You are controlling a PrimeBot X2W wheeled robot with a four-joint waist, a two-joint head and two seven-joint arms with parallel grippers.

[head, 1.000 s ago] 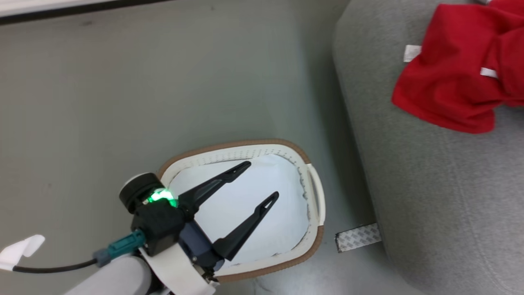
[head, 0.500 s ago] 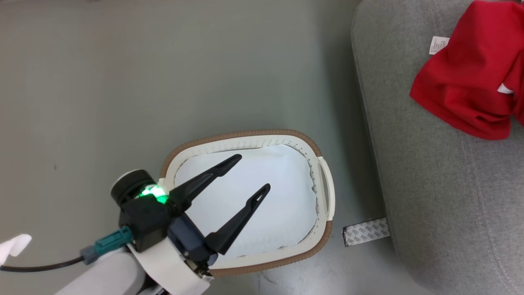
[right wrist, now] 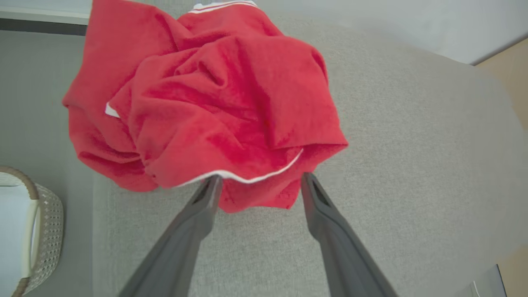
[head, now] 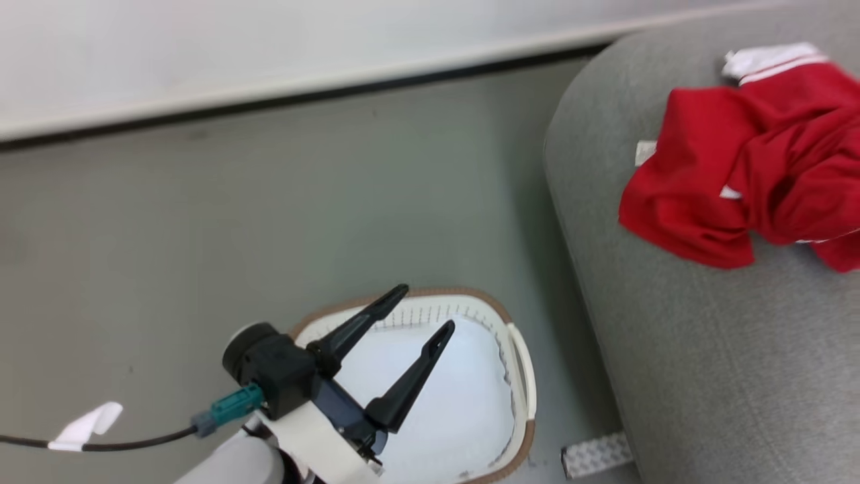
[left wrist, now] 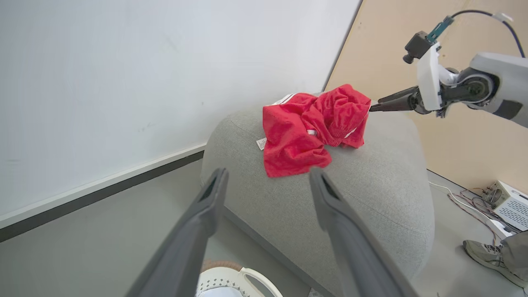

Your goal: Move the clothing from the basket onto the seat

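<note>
The clothing [head: 732, 181] lies as a crumpled bright red heap with white trim on the left end of the grey seat [head: 705, 349]. My left gripper [head: 426, 308] hangs open and holds nothing above the white basket [head: 524, 376]; in its wrist view the clothing [left wrist: 313, 128] sits ahead on the seat [left wrist: 371, 185], with the basket [left wrist: 231, 276] below. My right gripper [right wrist: 260, 179] is open, its tips at the near hem of the clothing [right wrist: 214, 99] on the seat [right wrist: 412, 144]. The left wrist view shows my right gripper [left wrist: 371, 109] at the heap's right side.
A pale pad [head: 463, 403] lines the basket's bottom. A white wall with a dark baseboard [head: 269, 101] runs behind the grey floor. A grey tape strip [head: 598, 454] lies by the seat's base. A person's shoe [left wrist: 486, 253] and a white box with cables [left wrist: 509, 204] are beyond the seat.
The head camera has tilted up, bringing the wall into view and pushing the basket lower. My left gripper stays open over the basket. The red heap stays on the seat.
</note>
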